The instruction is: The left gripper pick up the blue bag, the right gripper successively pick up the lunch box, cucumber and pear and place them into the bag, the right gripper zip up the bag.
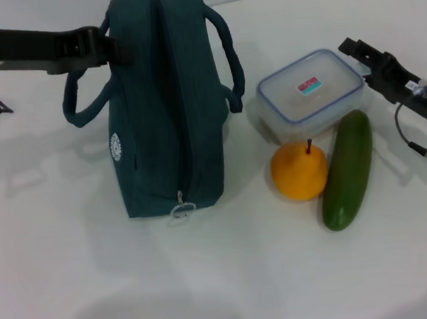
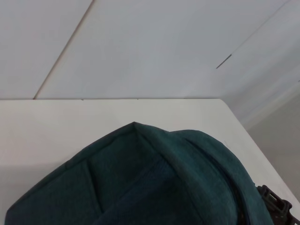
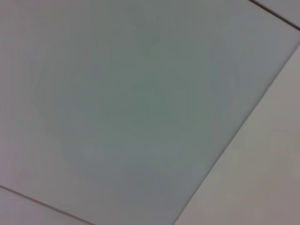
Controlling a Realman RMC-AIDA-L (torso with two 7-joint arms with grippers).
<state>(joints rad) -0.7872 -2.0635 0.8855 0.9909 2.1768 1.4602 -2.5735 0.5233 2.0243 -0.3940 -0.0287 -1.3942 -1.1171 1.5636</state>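
Beside bag (image 1: 167, 111) L end effector (image 1: 116, 45), maybe touching, lunch box (image 1: 310, 93) near R end effector (image 1: 353, 47)

Bright, even overhead light. The counter (image 1: 208, 278) carries soft, faint shadows beside the bag (image 1: 166, 104) and cucumber (image 1: 347, 169). The right wrist view is plain but for clear seams and an edge; the head view is sharp.

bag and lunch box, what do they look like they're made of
The bag looks like soft woven fabric, matte teal, slumping a little, with padded handles and a metal-looking zipper pull. The lunch box looks like clear, slightly glossy hard plastic: see-through walls, a blue-rimmed lid and a small sticker on top.
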